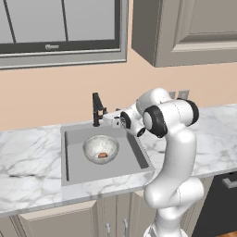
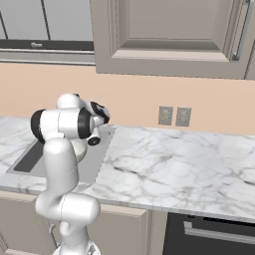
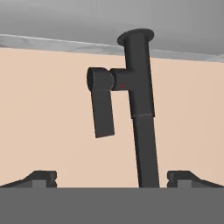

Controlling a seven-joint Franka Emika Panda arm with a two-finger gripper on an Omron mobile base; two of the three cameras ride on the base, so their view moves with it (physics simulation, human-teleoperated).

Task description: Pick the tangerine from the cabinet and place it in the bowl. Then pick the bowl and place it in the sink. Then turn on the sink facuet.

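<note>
One bowl [image 1: 100,149] sat in the sink [image 1: 74,166], left of centre, with the tangerine [image 1: 102,155] resting inside it. The sink was set into the marble countertop [image 1: 28,157]. The faucet [image 1: 96,109] stood at the basin's rear rim, against the peach wall. The arm reached over the sink's right rear corner, its end effector [image 1: 110,119] just beside the faucet post. In the hand view the end effector [image 3: 112,178] was spread wide, one fingertip either side of the faucet [image 3: 139,109], holding nothing. The bowl [image 2: 79,149] showed partly behind the arm.
</note>
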